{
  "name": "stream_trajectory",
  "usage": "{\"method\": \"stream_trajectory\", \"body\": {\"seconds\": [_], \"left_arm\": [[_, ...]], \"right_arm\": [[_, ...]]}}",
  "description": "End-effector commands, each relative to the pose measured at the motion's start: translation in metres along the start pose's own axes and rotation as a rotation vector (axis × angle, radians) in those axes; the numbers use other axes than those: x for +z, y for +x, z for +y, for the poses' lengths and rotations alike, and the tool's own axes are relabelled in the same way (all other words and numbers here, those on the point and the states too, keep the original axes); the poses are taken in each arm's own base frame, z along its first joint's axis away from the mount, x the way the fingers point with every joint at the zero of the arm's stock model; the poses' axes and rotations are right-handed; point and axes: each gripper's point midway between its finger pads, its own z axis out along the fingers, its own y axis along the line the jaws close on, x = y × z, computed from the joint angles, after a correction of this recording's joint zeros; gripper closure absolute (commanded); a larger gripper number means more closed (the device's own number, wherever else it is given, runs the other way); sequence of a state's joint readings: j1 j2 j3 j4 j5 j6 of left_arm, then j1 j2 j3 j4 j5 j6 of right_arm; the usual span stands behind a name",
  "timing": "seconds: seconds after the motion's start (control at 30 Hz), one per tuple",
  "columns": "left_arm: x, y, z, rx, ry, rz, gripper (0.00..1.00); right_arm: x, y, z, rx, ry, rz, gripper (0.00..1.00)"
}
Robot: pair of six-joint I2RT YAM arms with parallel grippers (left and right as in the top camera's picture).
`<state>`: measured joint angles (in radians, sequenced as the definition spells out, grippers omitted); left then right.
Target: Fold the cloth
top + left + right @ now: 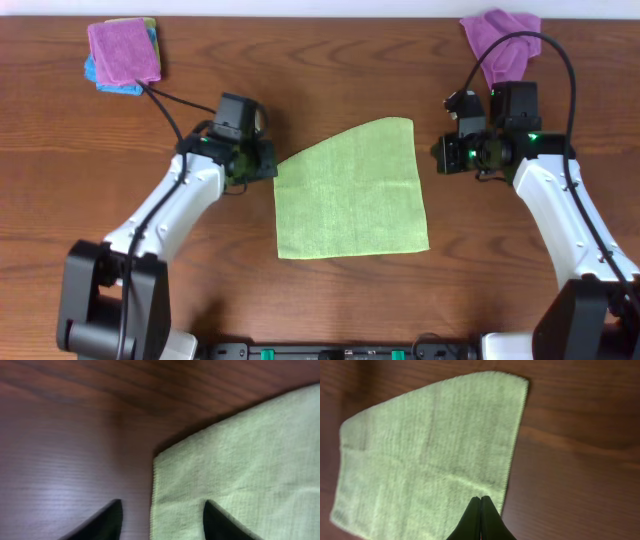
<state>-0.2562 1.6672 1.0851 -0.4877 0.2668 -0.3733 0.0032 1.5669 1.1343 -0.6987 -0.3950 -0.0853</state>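
The lime-green cloth (pixel 350 195) lies flat on the wooden table, wider at the near edge, with its far-left corner slanted off. My left gripper (pixel 266 163) is low at the cloth's far-left corner. In the left wrist view the left gripper (pixel 162 503) is open, one finger over the wood and the other over the cloth (pixel 240 460), straddling its left edge. My right gripper (pixel 441 155) hovers just right of the cloth's far-right corner. In the right wrist view the right gripper (pixel 481 498) is shut and empty, seen over the cloth (pixel 430 445) near its right edge.
A purple cloth (pixel 123 50) lies on a blue cloth (pixel 98 72) at the far left corner. Another purple cloth (pixel 497 40) lies at the far right. Black cables run from both arms over the table.
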Motion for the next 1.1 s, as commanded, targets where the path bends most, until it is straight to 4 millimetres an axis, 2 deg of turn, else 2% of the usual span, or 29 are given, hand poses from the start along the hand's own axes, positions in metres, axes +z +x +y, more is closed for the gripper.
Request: {"method": "stream_trajectory", "body": {"seconds": [0.0, 0.03, 0.1, 0.2, 0.3, 0.43, 0.5, 0.63, 0.73, 0.93, 1.07], "left_arm": [[-0.001, 0.004, -0.021, 0.015, 0.202, 0.065, 0.15], [-0.003, 0.002, -0.023, 0.020, 0.228, 0.061, 0.02], [-0.008, 0.001, -0.035, 0.059, 0.321, 0.064, 0.05], [-0.016, 0.003, -0.055, 0.112, 0.446, 0.074, 0.04], [-0.025, 0.003, -0.070, 0.131, 0.544, 0.079, 0.05], [-0.025, -0.003, -0.071, 0.134, 0.544, 0.055, 0.05], [-0.021, -0.005, -0.066, 0.131, 0.508, 0.045, 0.05], [-0.014, -0.008, -0.053, 0.138, 0.420, 0.023, 0.05], [-0.006, -0.005, -0.031, 0.117, 0.302, 0.029, 0.05], [-0.001, 0.004, -0.018, 0.085, 0.305, 0.066, 0.05], [0.008, 0.015, -0.015, 0.066, 0.346, 0.088, 0.05]], "right_arm": [[-0.003, -0.003, 0.007, -0.020, -0.052, -0.004, 0.95], [-0.003, -0.002, 0.008, -0.018, -0.054, 0.000, 0.90], [-0.003, 0.000, 0.010, -0.014, -0.068, 0.006, 0.71], [-0.004, -0.001, 0.017, -0.014, -0.106, 0.003, 0.51], [-0.005, 0.000, 0.022, -0.011, -0.139, 0.003, 0.45], [-0.004, 0.006, 0.025, -0.006, -0.144, 0.029, 0.29], [-0.003, 0.011, 0.029, -0.003, -0.150, 0.053, 0.29], [-0.003, 0.026, 0.041, -0.038, -0.165, 0.114, 0.39], [-0.005, 0.036, 0.047, -0.087, -0.137, 0.154, 0.42], [-0.011, 0.041, 0.049, -0.147, -0.076, 0.164, 0.39], [-0.012, 0.048, 0.053, -0.193, -0.087, 0.192, 0.43]]}}
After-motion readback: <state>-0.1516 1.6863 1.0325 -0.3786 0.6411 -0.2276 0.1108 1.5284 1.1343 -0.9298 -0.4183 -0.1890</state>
